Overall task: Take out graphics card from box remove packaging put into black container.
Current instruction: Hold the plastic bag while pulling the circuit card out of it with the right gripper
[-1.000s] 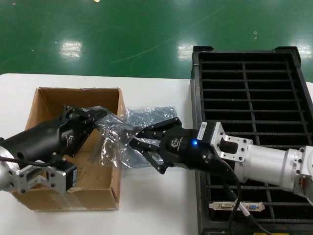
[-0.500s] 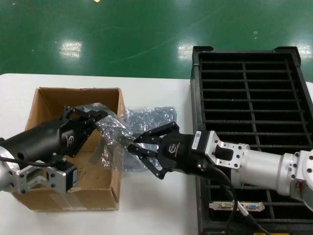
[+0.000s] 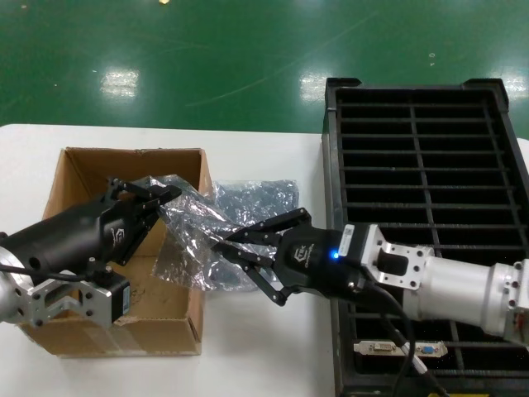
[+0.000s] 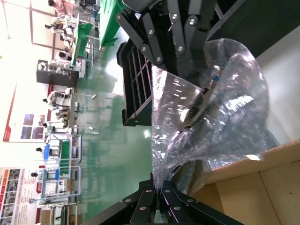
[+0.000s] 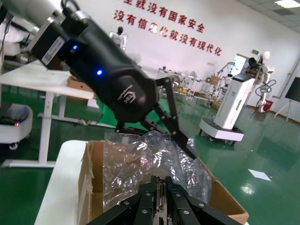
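The brown cardboard box (image 3: 83, 169) stands open on the table's left. Over its right wall hangs the crinkly packaging (image 3: 194, 236), and my left gripper (image 3: 171, 193) is shut on the bag's upper edge. My right gripper (image 3: 223, 245) meets the bag from the right. It is shut on the graphics card's silver end bracket (image 5: 161, 192), while the rest of the card lies inside the packaging (image 5: 136, 164). In the left wrist view the bag (image 4: 225, 108) stretches from my left gripper (image 4: 159, 193) towards the right gripper's fingers (image 4: 180, 42). The black container (image 3: 430, 165) stands at the right.
A second crumpled bag (image 3: 263, 197) lies on the table between the box and the crate. A look-alike card (image 3: 401, 349) sits in a near slot of the crate, under my right forearm. Box walls rise beside my left gripper.
My right gripper pushed left into the bag, then drew back a little to the right, and the bag now looks more stretched. The left gripper has hardly moved.
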Controlling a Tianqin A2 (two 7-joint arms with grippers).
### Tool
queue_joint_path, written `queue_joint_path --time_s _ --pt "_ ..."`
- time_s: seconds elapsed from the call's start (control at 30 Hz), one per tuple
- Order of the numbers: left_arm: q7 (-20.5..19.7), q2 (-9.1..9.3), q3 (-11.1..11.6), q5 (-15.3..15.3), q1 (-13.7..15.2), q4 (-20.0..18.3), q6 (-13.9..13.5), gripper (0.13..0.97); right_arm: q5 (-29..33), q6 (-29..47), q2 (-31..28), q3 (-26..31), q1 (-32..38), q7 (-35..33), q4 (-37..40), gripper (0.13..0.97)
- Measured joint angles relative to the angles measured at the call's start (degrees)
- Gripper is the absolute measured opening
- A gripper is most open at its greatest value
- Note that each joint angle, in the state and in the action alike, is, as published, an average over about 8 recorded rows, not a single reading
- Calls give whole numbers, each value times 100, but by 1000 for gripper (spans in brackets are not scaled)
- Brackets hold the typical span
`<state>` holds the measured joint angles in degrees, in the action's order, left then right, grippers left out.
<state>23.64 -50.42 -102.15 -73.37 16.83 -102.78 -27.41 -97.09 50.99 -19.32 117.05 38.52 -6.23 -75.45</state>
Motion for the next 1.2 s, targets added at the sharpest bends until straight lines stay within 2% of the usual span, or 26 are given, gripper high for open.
queue_joint_path --time_s 0.33,0.6,1.2 --pt "0 0 0 0 0 0 0 139 -287 165 -116 -148 -47 135 -70 162" --pt "0 0 -1 0 0 0 0 139 -255 150 -125 -124 -59 100 -25 162" --pt "0 0 0 0 0 0 0 139 248 -852 226 -104 -130 244 208 201"
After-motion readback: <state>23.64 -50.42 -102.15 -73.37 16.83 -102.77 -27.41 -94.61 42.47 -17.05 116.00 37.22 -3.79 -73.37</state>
